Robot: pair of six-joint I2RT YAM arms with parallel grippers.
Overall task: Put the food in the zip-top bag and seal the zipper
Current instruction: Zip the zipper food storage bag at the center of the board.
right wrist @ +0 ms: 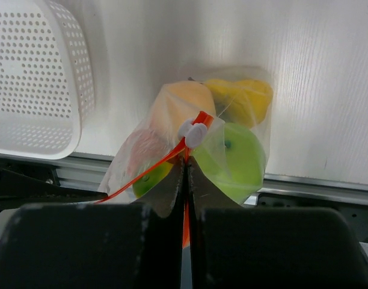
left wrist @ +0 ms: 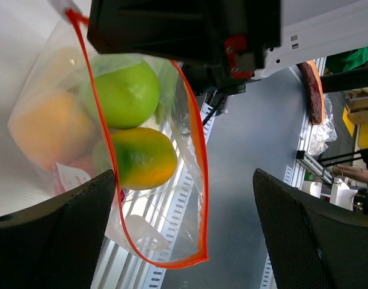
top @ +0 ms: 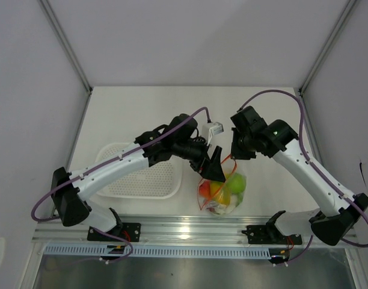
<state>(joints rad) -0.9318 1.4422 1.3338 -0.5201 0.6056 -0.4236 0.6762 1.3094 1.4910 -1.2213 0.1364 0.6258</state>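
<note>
White tabletop (top: 172, 114) between pale walls carries a clear floppy zip-top bag (top: 223, 192) of green, orange and yellow toy fruit (right wrist: 232, 162) near the front edge, beside a white slotted basket (top: 142, 180). Its thin red-orange zipper strip (right wrist: 203, 117) is pinched in the shut right tool (right wrist: 185, 171); the left tool (left wrist: 184, 174) gapes wide, holding nothing. The mouth stands open, so a tug could spill fruit. Pieces lower in the bag are too blurred to name

The zipper (right wrist: 153, 170) vanishes between the pressed fingers of the right gripper (right wrist: 185, 171); the white basket (right wrist: 33, 78) runs off the frame — and the food (left wrist: 50, 127) low in the zip-top bag (left wrist: 185, 147) is a blur behind clouded plastic.
</note>
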